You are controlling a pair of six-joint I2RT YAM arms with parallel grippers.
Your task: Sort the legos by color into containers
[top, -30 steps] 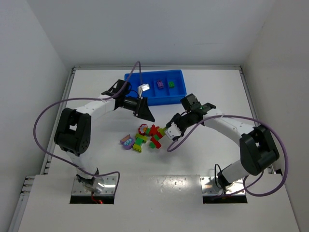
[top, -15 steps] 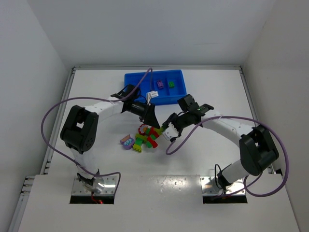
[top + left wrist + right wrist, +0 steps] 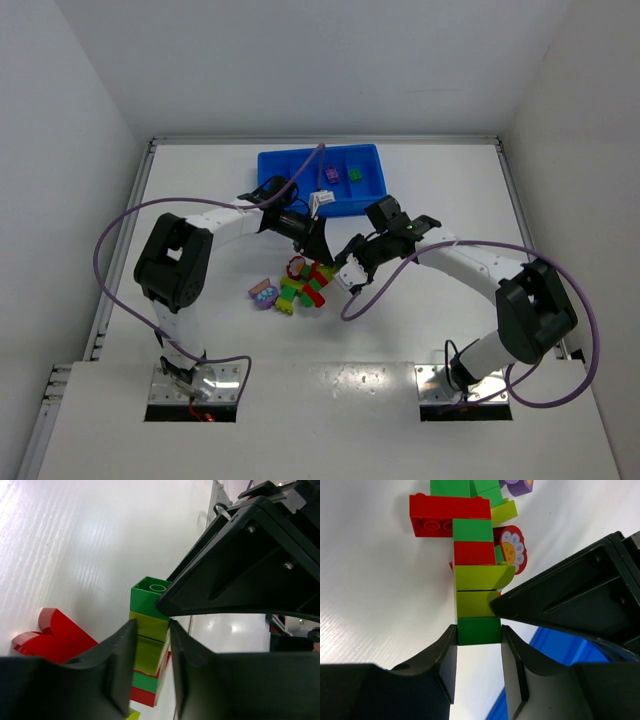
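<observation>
Sitting by the middle of the table's (image 3: 450,180) far edge, the tray (image 3: 272,160) held a purple brick (image 3: 330,175) and a green brick (image 3: 353,174) toward its right end. At the table's centre, both grippers held one stack (image 3: 310,285) of joined legos: the right gripper (image 3: 479,630) pinched its green end brick (image 3: 150,592), and the left gripper (image 3: 151,626) pinched the yellow-green brick (image 3: 475,603) touching it.
</observation>
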